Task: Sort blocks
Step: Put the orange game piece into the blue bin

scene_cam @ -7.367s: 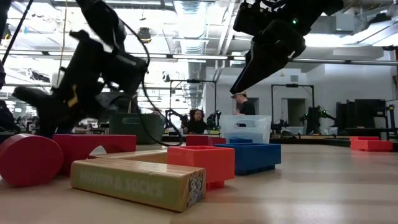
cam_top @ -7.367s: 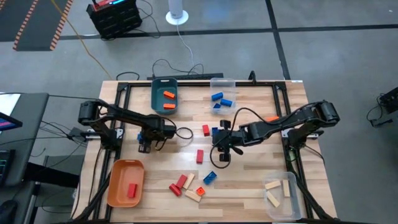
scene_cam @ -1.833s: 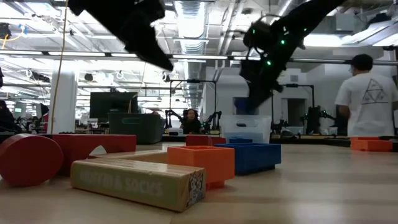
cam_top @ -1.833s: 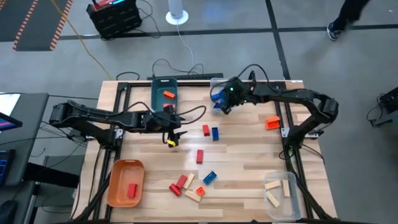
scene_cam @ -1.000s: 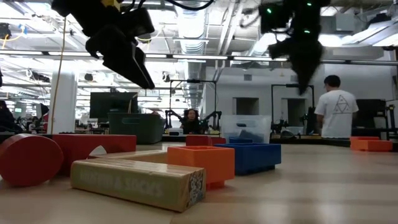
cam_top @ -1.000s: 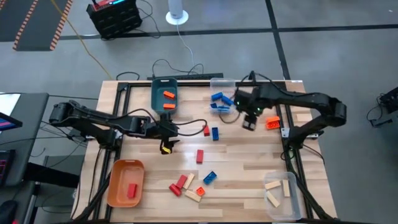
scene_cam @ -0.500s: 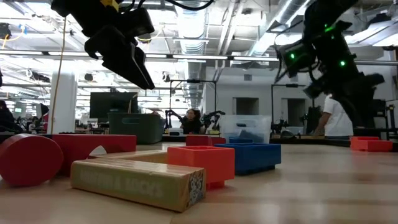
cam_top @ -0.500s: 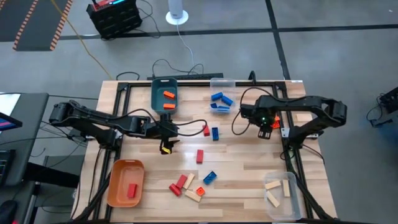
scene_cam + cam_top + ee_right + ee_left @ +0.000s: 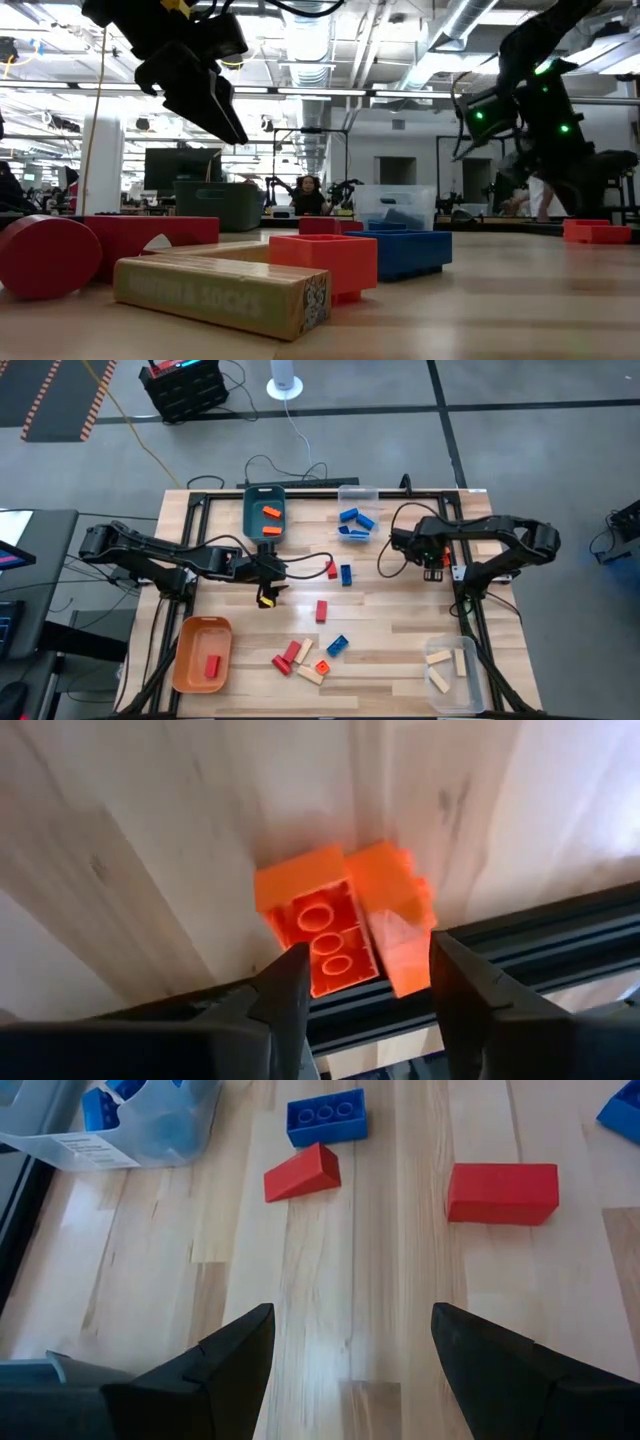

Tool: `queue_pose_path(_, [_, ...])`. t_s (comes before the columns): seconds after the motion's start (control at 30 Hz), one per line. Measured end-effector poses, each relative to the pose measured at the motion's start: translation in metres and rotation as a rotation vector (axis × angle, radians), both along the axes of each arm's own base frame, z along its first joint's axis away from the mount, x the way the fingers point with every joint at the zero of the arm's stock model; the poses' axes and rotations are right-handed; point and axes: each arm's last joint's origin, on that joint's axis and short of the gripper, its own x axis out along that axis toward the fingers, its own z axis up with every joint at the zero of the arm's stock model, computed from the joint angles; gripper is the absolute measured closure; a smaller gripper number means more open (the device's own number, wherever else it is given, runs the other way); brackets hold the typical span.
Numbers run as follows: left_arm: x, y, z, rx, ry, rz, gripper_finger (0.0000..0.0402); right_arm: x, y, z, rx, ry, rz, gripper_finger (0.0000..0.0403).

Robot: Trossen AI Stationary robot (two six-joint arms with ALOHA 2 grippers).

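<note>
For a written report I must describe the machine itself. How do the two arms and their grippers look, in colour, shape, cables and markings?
Both arms are black and slender, made of jointed segments. The left gripper carries a small yellow marking near its tip; the right gripper sits below a wrist with small green lights. A loose black cable loops beside each arm. Each gripper ends in two dark, flat, tapering fingers.

- The studded brick (image 9: 322, 942) lies on the table (image 9: 120, 840) between the right gripper (image 9: 365, 982) fingers, touching a second block (image 9: 395, 910).
- A wedge block (image 9: 302, 1173) lies ahead of the left gripper (image 9: 350, 1345), a studded block (image 9: 327, 1116) just behind it.
</note>
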Motion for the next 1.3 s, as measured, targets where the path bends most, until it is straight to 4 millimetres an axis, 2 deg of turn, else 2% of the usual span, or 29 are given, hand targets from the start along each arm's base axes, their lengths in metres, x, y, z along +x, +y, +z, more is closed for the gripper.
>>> queue_pose_path(0.27, [-0.001,0.000,0.000,0.017,0.014,-0.016,0.0139,-0.006,0.002,-0.011,-0.030,0.012,0.019,0.0253])
queue_pose_path(0.6, [-0.001,0.000,-0.001,0.014,0.022,-0.012,0.0139,-0.002,-0.001,-0.013,-0.030,-0.024,0.073,0.0341])
queue_pose_path(0.73, [-0.001,0.000,-0.001,0.014,0.025,-0.012,0.0139,0.001,-0.001,-0.010,-0.035,-0.043,0.040,0.0370])
queue_pose_path(0.9, [-0.001,0.000,-0.001,0.019,0.026,-0.017,0.0139,0.009,0.000,0.003,0.003,-0.065,0.018,0.0401])
queue_pose_path(1.13, [-0.001,0.000,-0.001,0.020,0.026,-0.017,0.0139,0.029,0.003,0.025,-0.025,-0.141,0.035,0.0366])
queue_pose_path(1.3, [-0.002,0.000,-0.002,0.018,0.036,-0.015,0.0139,0.030,0.003,0.025,-0.013,-0.155,0.030,0.0315])
